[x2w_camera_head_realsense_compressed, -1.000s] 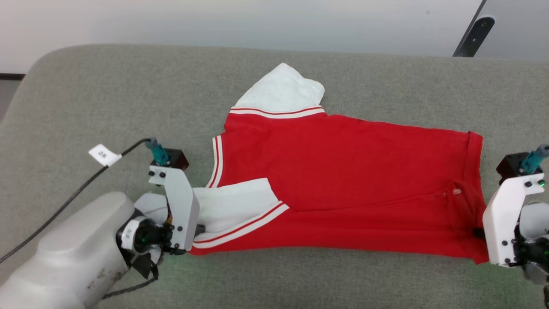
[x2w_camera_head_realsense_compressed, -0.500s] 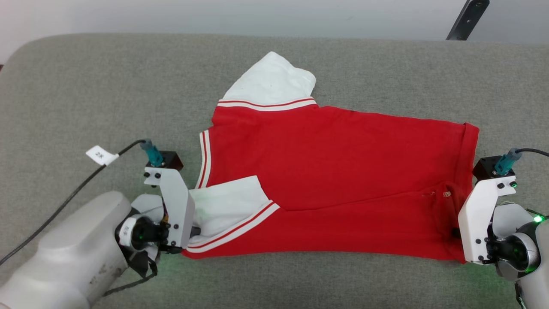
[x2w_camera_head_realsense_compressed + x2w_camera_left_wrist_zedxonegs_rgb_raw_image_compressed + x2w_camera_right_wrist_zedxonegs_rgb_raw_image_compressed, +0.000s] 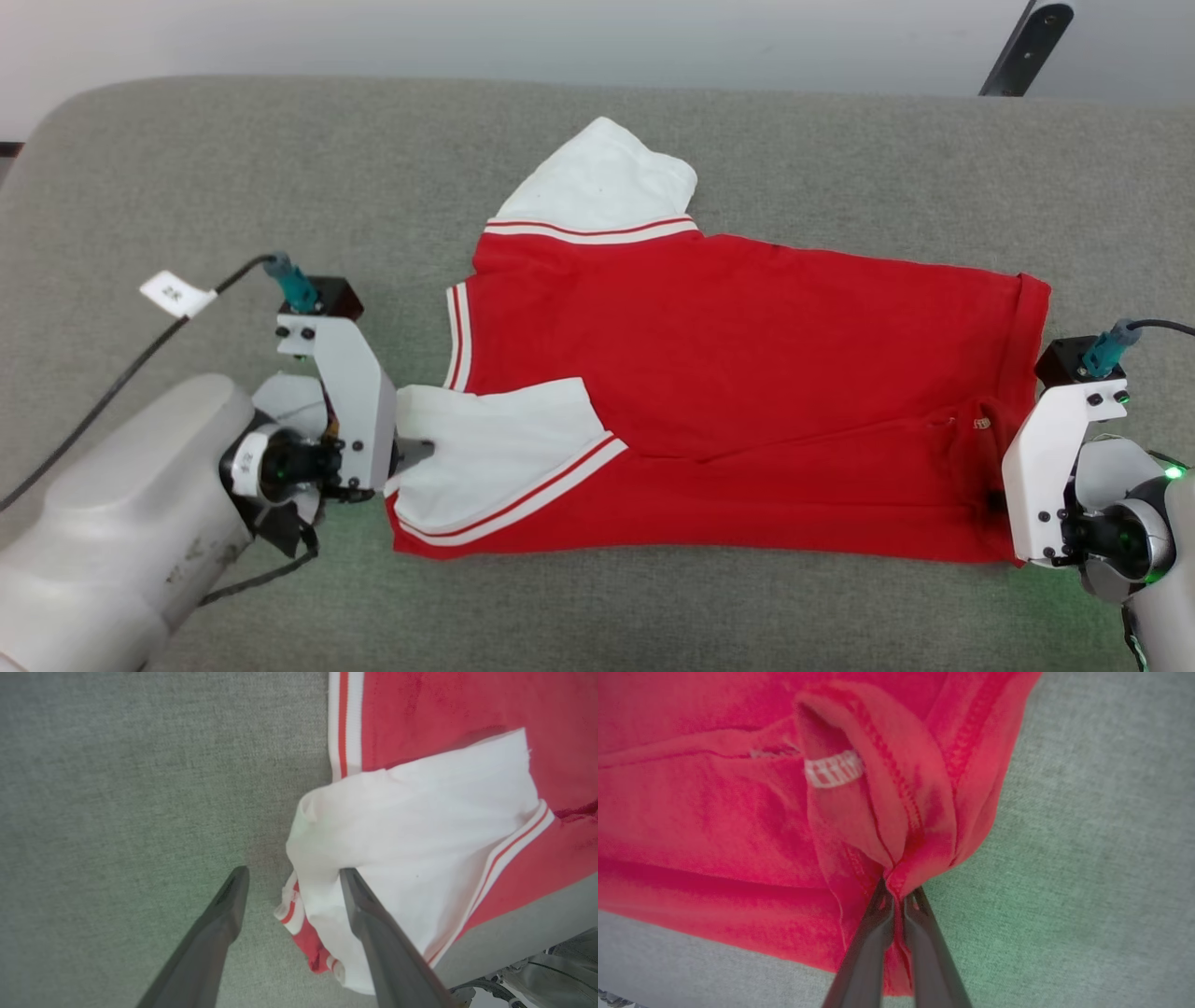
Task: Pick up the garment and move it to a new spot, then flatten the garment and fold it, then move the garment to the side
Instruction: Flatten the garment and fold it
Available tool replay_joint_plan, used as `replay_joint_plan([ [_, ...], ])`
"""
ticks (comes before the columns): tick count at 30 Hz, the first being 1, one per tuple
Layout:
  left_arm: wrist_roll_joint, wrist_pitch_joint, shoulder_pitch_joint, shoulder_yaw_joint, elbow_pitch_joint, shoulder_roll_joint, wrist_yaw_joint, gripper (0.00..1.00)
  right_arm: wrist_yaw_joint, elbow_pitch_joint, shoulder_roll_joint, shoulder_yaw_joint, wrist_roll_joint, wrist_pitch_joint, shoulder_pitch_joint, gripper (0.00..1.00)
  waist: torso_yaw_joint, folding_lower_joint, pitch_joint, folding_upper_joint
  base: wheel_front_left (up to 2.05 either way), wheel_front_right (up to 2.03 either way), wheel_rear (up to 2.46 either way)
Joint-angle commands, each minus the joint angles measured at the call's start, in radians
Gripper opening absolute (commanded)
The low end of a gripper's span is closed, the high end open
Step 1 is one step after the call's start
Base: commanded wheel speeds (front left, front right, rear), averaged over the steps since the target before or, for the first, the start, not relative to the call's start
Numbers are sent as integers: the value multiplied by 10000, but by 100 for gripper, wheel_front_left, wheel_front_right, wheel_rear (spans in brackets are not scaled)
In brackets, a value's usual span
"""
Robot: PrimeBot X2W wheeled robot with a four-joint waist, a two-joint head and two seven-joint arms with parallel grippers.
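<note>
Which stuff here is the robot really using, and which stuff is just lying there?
For the job: red garment; left jaws, open beside it; right jaws, shut on it.
Just there: grey cushion, tagged cable, dark bar.

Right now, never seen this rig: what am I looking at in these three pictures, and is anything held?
It's a wheeled robot with two arms, each ending in two long dark fingers. The wide picture comes from its head camera, looking down. The other two come from a camera on each wrist, looking along that arm's fingers. On the grey fabric-covered padded surface lies a red sports-jersey T-shirt with white sleeves and striped trim, spread sideways and partly folded. The left fingers stand open at the edge of the near white sleeve, gripping nothing. The right fingers are shut on a bunch of the shirt's red fabric at the opposite end.
</note>
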Motion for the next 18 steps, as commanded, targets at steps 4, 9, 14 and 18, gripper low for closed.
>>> replay_joint_plan([
  [4, 24, -112, -115, 122, -292, 158, 120, 100, -21, 391, 46, -37, -122, -275, 133, 31, 127, 0, -155, 0, 0, 0, 0],
  [9, 148, -279, -170, 169, -544, 290, 210, 100, -21, 499, 10, 11, -155, -424, 227, 100, 222, 0, -302, 0, 0, 0, 0],
  [14, 188, -559, -64, 226, -758, 235, 281, 100, -19, 523, -54, 2, -112, -594, 349, 100, 307, 0, -512, 0, 0, 0, 0],
  [18, 241, -811, 117, 233, -895, 210, 274, 100, -19, 478, -122, -68, -34, -786, 498, 100, 383, 0, -766, 0, 0, 0, 0],
])
